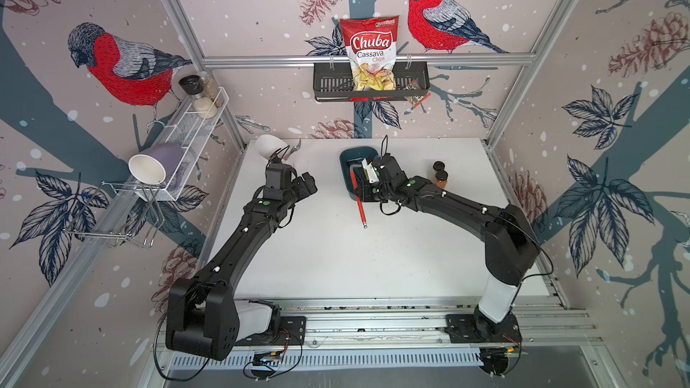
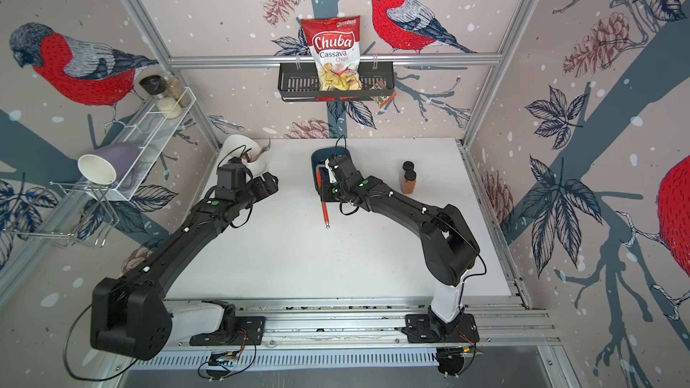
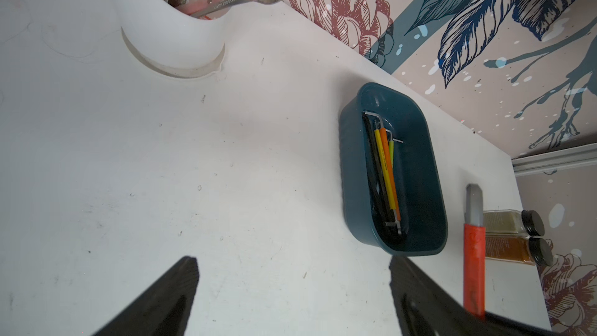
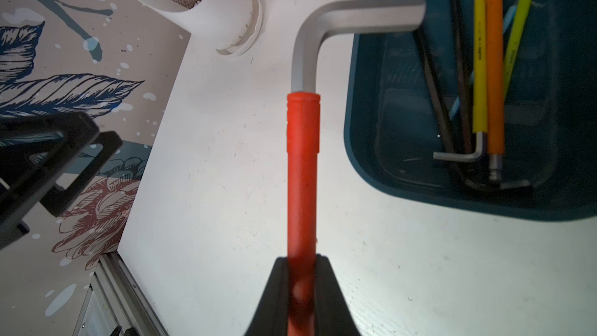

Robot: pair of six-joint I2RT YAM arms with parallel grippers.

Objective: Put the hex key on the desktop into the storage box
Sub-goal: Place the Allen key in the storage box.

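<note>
Hex key (image 4: 302,172), red sleeve with a bare metal bend: clamped by the sleeve in the right pincer (image 4: 302,266), jaws drawn in tight against both sides of it. The key runs straight out ahead of the pincer, and its short bent end is up in the air, clear of the storage box (image 4: 355,124). In both top views the tail of the sleeve sticks out behind the pincer, over bare desk (image 1: 336,274). The box lies just ahead of and partly beneath this pincer, on the desk. Inside it lie other keys (image 3: 386,169), yellow, orange and black, side by side. Two dark-capped jars (image 1: 440,175) stand to the pincer's right, apart from it. Left pincer (image 3: 292,273): jaws wide apart, nothing between them, above bare desk. A white cup (image 3: 174,37) holding a fork is just beyond it.
</note>
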